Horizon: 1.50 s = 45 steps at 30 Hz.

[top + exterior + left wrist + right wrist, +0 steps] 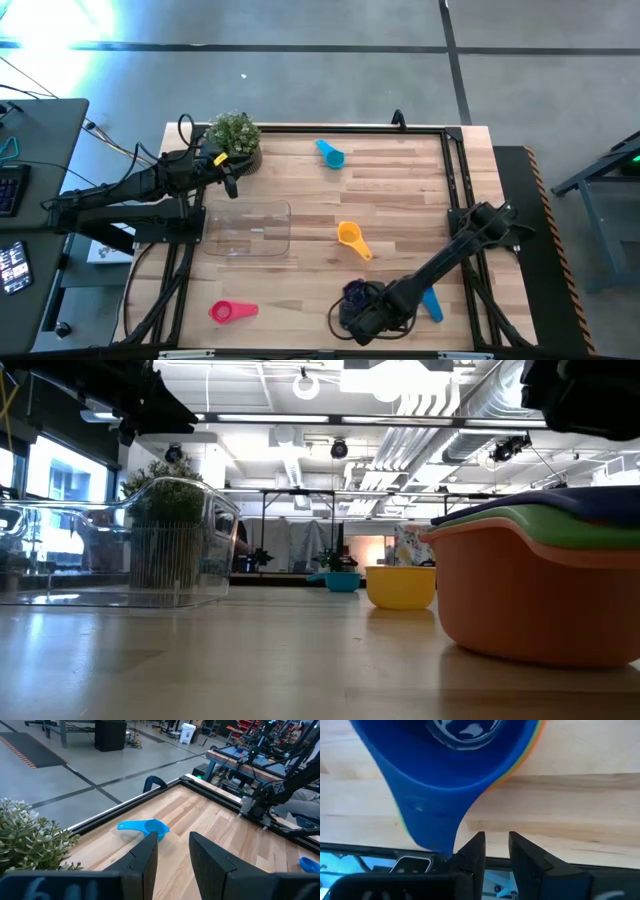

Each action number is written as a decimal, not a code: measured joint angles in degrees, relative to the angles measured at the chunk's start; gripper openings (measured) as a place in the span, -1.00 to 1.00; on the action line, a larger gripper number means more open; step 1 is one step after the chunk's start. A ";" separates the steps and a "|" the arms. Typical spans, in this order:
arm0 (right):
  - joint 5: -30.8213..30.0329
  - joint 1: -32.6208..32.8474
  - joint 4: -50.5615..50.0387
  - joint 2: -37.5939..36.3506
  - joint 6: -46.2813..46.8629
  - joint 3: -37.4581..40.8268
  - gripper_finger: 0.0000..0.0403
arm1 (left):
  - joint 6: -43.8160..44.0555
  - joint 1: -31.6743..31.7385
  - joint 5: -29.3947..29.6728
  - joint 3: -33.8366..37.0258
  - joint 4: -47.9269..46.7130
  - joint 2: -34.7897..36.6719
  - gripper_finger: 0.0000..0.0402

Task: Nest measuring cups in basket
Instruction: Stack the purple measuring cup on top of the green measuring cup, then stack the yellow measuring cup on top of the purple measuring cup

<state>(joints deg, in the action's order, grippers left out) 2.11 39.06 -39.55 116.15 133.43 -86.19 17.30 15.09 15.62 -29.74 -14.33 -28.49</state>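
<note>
A nested stack of measuring cups (356, 293) stands near the table's front edge, right of middle: orange at the bottom, green above it, a dark blue-purple cup (445, 765) on top. My right gripper (494, 845) points down at the stack's near side, fingers a narrow gap apart with nothing between them. The clear basket (246, 228) stands left of middle. Single cups rest on the wood: light blue (330, 153), yellow (352, 238), pink (232, 311), blue (432, 303). My left gripper (172, 842) waits open above the far left, by the plant. My right gripper has one finger (472, 852) right beside the top cup's handle (432, 832), which runs down past it. Whether the finger touches the handle, I cannot tell. The stack stands upright on the table (540, 595).
A small potted green plant (236, 135) stands at the far left corner, just beyond the basket. Black frame rails (452, 170) run along the table's right and far edges. Bare wood lies between the basket and the stack.
</note>
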 joint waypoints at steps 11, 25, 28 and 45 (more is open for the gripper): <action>-1.22 -1.53 2.69 0.44 -2.04 0.00 -0.61 | 0.00 0.00 -0.02 0.00 0.00 0.00 -0.48; -1.38 -1.71 4.55 0.44 -2.34 0.00 -0.61 | 0.02 -0.02 -1.94 0.00 0.11 -0.02 -0.48; -1.30 -1.59 5.82 0.44 -2.33 -0.11 -0.61 | 0.09 -0.03 -5.02 0.00 0.99 0.00 -0.48; -5.70 -1.36 -28.56 0.42 -5.10 -20.25 -0.61 | 2.10 -0.06 -11.10 -2.25 5.16 -0.87 -0.48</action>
<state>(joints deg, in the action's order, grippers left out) -3.59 37.70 -68.11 116.57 128.32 -106.45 19.40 15.03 4.51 -31.99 -9.17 -29.36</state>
